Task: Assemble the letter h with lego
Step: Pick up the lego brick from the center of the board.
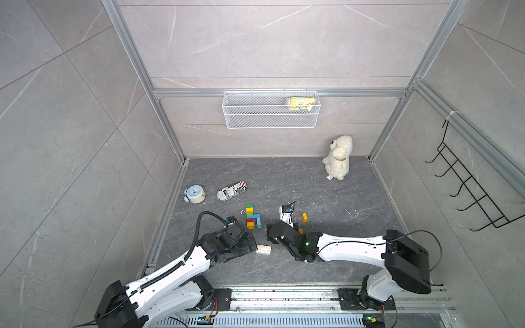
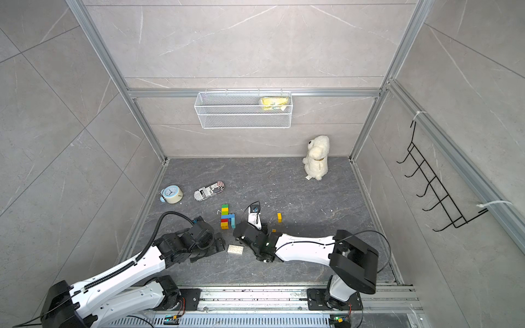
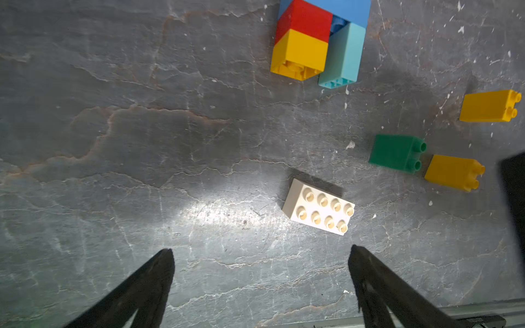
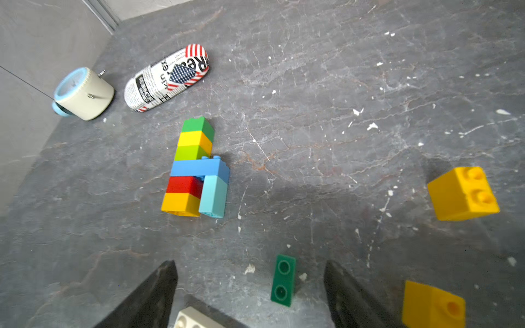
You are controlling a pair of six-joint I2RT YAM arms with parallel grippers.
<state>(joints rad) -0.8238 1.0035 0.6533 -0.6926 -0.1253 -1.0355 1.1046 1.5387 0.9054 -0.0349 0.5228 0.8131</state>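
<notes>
In both top views, your build (image 1: 252, 217) (image 2: 227, 217) lies flat on the floor (image 1: 326, 193), between the two arms. The white brick (image 1: 263, 250) lies closer to the rail (image 1: 284, 295), just beside the black end of the left arm (image 1: 176, 269). The yellow brick (image 1: 304, 217) lies alone beyond the right arm (image 1: 352, 247). The fingers you cannot make out here.

In the left wrist view, the left gripper (image 3: 261, 250) is spread wide over bare floor, with nothing between its fingers. The white brick (image 3: 319, 207) lies studs up just ahead of one finger, not touched. Further on, the green brick (image 3: 396, 153) and the second yellow brick (image 3: 454, 171) stand studs up, a little way apart. The yellow brick (image 3: 490, 106) lies apart from them. At the edge you see the lower end of the build (image 3: 318, 42).

In the right wrist view, the right gripper (image 4: 249, 262) is also spread wide and holds nothing. The green brick (image 4: 282, 279) lies between the fingers, closer to one, touching neither. The build (image 4: 196, 170) shows whole: green, yellow and lime in a column, a blue oblong across, red and yellow under one end, light blue under the other. Beyond it lie a clock (image 4: 83, 93) and a case (image 4: 167, 78).
</notes>
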